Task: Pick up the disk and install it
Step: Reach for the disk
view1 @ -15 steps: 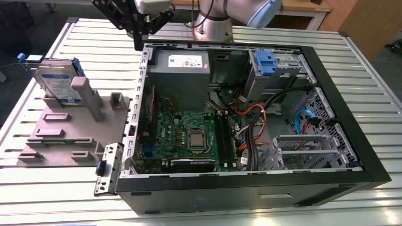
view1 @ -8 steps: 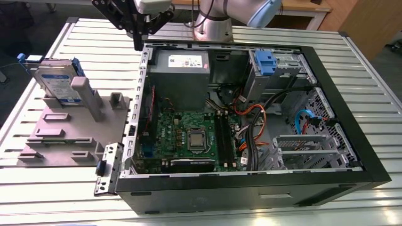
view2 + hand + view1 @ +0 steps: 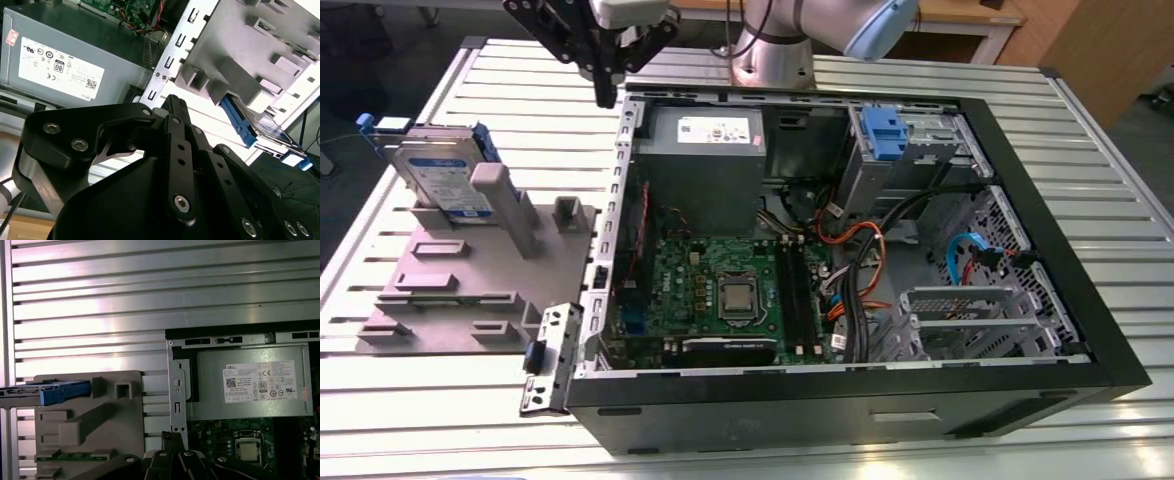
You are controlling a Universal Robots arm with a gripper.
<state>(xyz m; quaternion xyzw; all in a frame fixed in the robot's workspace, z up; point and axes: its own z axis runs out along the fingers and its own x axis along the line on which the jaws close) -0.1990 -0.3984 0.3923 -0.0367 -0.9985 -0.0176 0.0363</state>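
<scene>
Closest to the lens, the black link bars [image 3: 180, 165] of my jaws run up to tips that look pressed together, with nothing between them; as far as I can judge, the jaws are clenched on empty air. In the exterior view they hang above the corner of the open computer case [image 3: 1067, 300], over its metal edge, with the grey power supply [image 3: 700, 150] on one side and the grey fixture [image 3: 480, 270] on the other. They touch neither.

The disk [image 3: 440, 180] stands tilted on its edge in that fixture, on the bench [image 3: 400, 400] at the exterior view's left, its white-and-blue label facing the camera and its blue carrier showing along the sides. It is apart from my jaws, not touched. In the second wrist view the disk [image 3: 265, 127] pokes out from behind the fixture [image 3: 240, 45], blue rail first. In the first wrist view the disk [image 3: 50, 392] appears edge-on as a thin blue strip beside the fixture [image 3: 90, 415], with the power supply [image 3: 250, 385] further off inside the case.

Inside the case, the drive cage [image 3: 921, 150] in the far corner carries a small blue latch piece [image 3: 883, 135] and no silver drive that I can make out.

So I judge the task to be at its very start: the disk is not picked up, and so not installed.
</scene>
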